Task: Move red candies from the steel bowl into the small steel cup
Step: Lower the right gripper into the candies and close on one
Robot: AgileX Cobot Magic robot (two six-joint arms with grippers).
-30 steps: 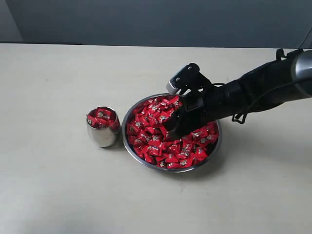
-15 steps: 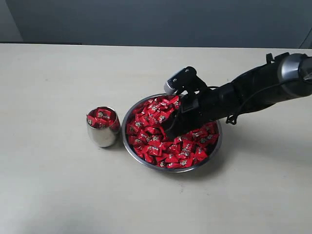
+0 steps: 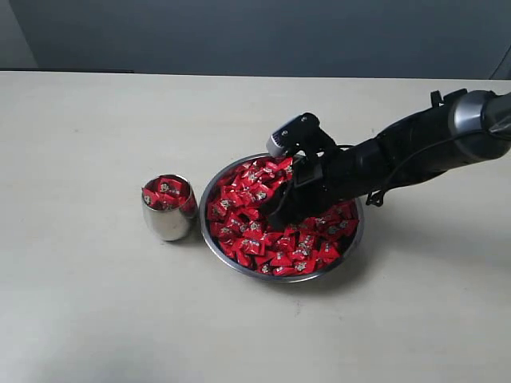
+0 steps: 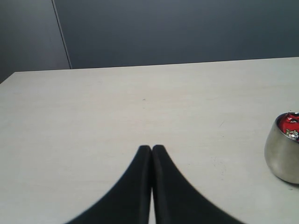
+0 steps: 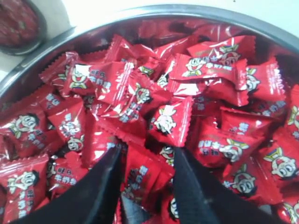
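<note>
The right gripper (image 3: 279,214) sits just right of the exterior view's centre, its black tips pushed down into the red candies (image 3: 249,236) that fill the steel bowl (image 3: 239,268). Its arm runs off to the frame's right edge. The bowl lies a little below and right of centre on the pale table (image 3: 96,319). The small steel cup (image 3: 168,217) stands upright just left of the bowl, close to its rim but apart from it. The cup is heaped to the brim with more red wrappers. From this view the gap between the jaws cannot be made out.

In the left wrist view, the left gripper (image 4: 152,151) is clenched on nothing, its two dark fingers pressed flat together over bare tabletop. The cup stands off to one side of it, well apart, with red showing at its mouth.

The right wrist view is packed with candies, each wrapper bearing a small cartoon face. The jaws are spread apart and sunk into the pile. One candy lies between them and both fingers are close against its sides. Whether they are pressing on it cannot be told. The bowl's rim curves round the far side of the pile, and the cup's red-filled mouth shows just beyond it.
</note>
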